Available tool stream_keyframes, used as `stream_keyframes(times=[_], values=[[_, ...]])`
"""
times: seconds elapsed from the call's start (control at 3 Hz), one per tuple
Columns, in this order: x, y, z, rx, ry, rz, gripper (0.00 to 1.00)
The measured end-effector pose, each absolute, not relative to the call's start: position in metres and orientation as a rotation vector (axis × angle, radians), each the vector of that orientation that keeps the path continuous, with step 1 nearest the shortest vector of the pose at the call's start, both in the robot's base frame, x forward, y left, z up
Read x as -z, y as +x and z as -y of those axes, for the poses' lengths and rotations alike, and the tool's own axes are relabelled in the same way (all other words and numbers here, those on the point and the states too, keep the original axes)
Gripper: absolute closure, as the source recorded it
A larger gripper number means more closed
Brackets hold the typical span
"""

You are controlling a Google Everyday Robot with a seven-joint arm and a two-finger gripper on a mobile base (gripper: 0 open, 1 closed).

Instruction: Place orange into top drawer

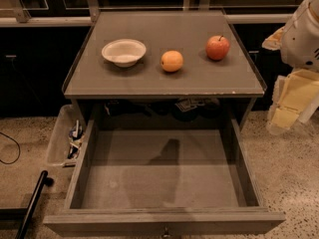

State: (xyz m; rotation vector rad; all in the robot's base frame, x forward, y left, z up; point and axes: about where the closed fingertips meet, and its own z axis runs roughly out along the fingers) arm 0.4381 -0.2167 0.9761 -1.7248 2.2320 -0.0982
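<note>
The orange (172, 61) sits on the cabinet top (164, 83), near the middle, between a white bowl and a red apple. The top drawer (164, 176) is pulled wide open below it and holds nothing; its small front knob (165, 231) shows at the bottom edge. My gripper (291, 103), pale yellow under a white arm, hangs at the far right, off the side of the cabinet, above the floor and about level with the cabinet's front edge. It is well apart from the orange and holds nothing that I can see.
A white bowl (124, 52) stands left of the orange and a red apple with a stem (218, 47) to its right. A clear plastic bin (65, 136) with small items sits on the floor left of the drawer. A black pole (32, 203) leans at bottom left.
</note>
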Motion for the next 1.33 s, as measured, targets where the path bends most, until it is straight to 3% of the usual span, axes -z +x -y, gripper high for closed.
stream_keyframes(times=[0.67,1.33], values=[[-0.977,0.446,0.216,0.106,-1.728,-2.186,0.00],[-0.943,0.492,0.200,0.009,-1.715,-2.031,0.00]])
